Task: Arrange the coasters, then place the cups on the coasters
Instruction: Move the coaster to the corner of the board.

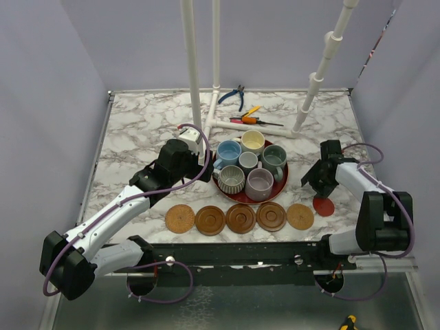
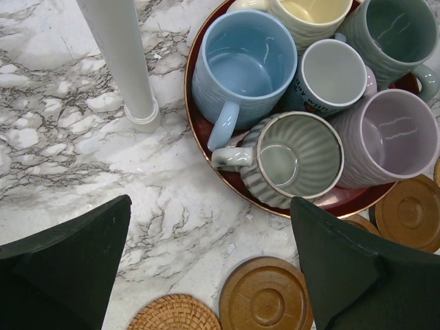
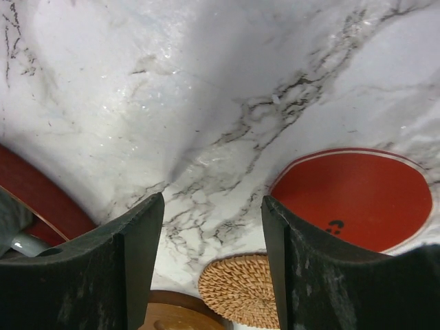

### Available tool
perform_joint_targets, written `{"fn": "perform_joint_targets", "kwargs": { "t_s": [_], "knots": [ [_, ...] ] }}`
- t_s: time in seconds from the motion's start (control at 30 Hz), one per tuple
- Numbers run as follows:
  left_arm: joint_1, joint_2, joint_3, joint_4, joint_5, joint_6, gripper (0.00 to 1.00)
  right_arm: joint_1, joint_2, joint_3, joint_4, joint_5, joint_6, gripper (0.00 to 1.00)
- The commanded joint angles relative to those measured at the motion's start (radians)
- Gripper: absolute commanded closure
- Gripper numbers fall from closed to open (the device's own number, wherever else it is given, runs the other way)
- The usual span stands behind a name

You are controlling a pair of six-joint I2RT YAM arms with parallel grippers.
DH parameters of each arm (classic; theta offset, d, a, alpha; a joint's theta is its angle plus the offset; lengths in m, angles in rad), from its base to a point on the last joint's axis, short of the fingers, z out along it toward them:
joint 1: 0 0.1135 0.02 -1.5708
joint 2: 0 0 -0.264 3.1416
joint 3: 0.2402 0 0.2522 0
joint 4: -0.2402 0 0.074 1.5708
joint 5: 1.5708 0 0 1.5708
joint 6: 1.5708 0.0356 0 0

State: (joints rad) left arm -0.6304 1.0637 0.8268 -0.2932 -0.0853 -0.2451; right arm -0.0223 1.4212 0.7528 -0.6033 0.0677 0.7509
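Note:
Six coasters lie in a row near the front edge: a woven tan one (image 1: 181, 218), three brown wood ones (image 1: 240, 218), a second woven one (image 1: 300, 216) and a red one (image 1: 323, 205). All six cups stand on the red tray (image 1: 283, 180): light blue (image 2: 240, 69), cream (image 2: 309, 14), grey-green (image 2: 395, 34), small pale grey (image 2: 333, 72), ribbed (image 2: 295, 158) and lavender (image 2: 395, 137). My left gripper (image 2: 210, 201) hangs open and empty over marble left of the tray. My right gripper (image 3: 212, 199) is open and empty above bare marble, the red coaster (image 3: 350, 196) beside its right finger.
A white pipe frame stands at the back, one foot (image 2: 141, 117) just left of the tray. Blue pliers (image 1: 236, 93) and a screwdriver (image 1: 250, 111) lie behind it. Grey walls close in the table on three sides.

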Motion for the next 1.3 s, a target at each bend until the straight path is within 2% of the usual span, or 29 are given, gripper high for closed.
{"fn": "perform_joint_targets", "kwargs": {
  "t_s": [0.0, 0.2, 0.4, 0.7, 1.27],
  "knots": [
    [-0.004, -0.026, -0.010, 0.004, 0.018, 0.008, 0.01, -0.001, -0.043, -0.012, -0.059, 0.072, 0.018, 0.36],
    [-0.003, -0.029, -0.010, 0.004, 0.019, 0.008, 0.01, 0.000, -0.086, -0.014, -0.089, 0.063, 0.020, 0.36],
    [-0.003, -0.024, -0.011, 0.003, 0.024, 0.007, 0.01, -0.001, -0.118, 0.069, -0.070, 0.083, -0.047, 0.32],
    [-0.003, -0.025, -0.012, 0.003, 0.010, 0.011, 0.01, -0.010, 0.050, 0.147, 0.010, 0.063, -0.112, 0.30],
    [-0.003, -0.046, -0.014, -0.001, 0.011, 0.014, 0.01, -0.072, 0.073, 0.033, 0.061, 0.059, -0.116, 0.29]
  ]
}}
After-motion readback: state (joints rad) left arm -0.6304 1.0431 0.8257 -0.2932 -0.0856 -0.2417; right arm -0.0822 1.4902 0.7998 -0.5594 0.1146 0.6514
